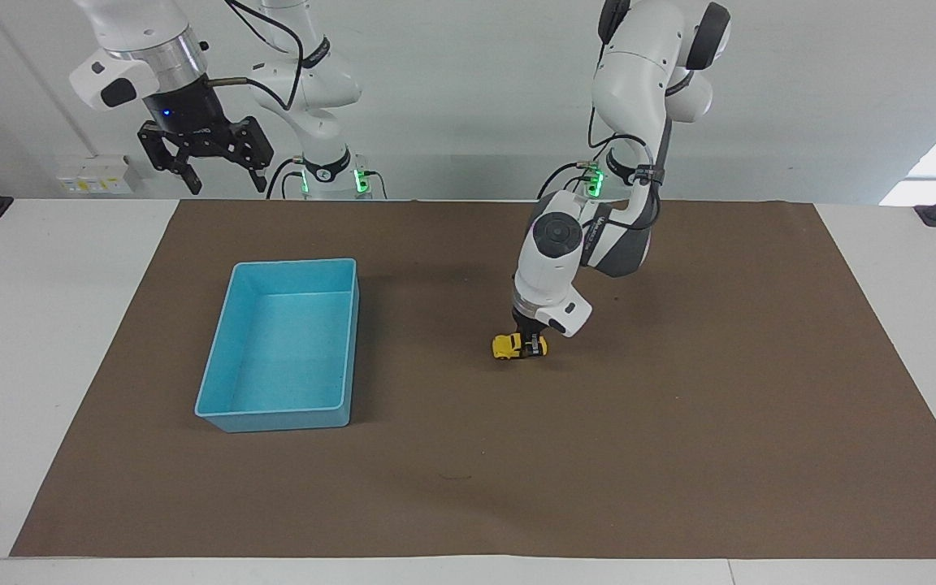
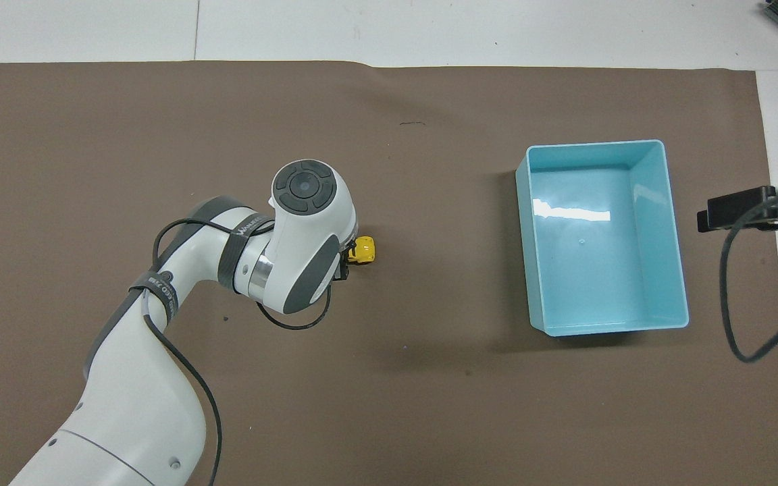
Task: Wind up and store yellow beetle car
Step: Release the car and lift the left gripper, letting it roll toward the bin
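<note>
The yellow beetle car sits on the brown mat near the middle of the table, and part of it shows in the overhead view. My left gripper is down at mat level and shut on the car's end toward the left arm. In the overhead view the left arm's wrist hides most of the gripper. The blue bin stands empty toward the right arm's end; it also shows in the overhead view. My right gripper is open and waits high in the air by its base.
The brown mat covers most of the white table. A cable hangs from the right arm past the bin's outer side in the overhead view.
</note>
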Tool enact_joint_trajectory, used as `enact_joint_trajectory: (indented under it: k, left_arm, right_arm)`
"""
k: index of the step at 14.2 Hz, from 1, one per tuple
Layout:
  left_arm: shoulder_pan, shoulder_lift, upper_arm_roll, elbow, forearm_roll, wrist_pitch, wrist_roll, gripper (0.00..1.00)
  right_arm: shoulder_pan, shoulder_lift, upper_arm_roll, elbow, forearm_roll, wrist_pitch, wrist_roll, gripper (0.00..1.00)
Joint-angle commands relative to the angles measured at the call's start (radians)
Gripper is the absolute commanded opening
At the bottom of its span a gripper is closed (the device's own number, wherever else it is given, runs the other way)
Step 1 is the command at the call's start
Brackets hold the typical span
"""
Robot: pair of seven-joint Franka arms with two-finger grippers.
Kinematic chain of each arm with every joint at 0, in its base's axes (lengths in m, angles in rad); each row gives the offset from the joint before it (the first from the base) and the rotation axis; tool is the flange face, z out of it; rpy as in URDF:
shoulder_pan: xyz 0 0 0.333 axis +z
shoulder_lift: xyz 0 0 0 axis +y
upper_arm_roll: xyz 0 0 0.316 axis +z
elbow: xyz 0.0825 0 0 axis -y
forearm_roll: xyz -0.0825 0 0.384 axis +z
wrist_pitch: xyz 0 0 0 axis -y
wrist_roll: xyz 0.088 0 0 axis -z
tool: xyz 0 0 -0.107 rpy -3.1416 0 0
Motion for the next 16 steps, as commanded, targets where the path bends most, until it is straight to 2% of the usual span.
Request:
enact_joint_trajectory:
  k: [1,16]
  left_arm:
    - [0.033,-0.003,0.005,-0.045,0.002,0.007,0.046,0.14]
    - [0.09,-0.017,0.012,-0.081,0.003,-0.01,0.107,0.2]
  right_arm:
    - [-0.007,-0.014,0.001,-0.01,-0.003,-0.004,0.017,1.0]
    - [-0.007,-0.014,0.001,-0.01,-0.003,-0.004,0.017,1.0]
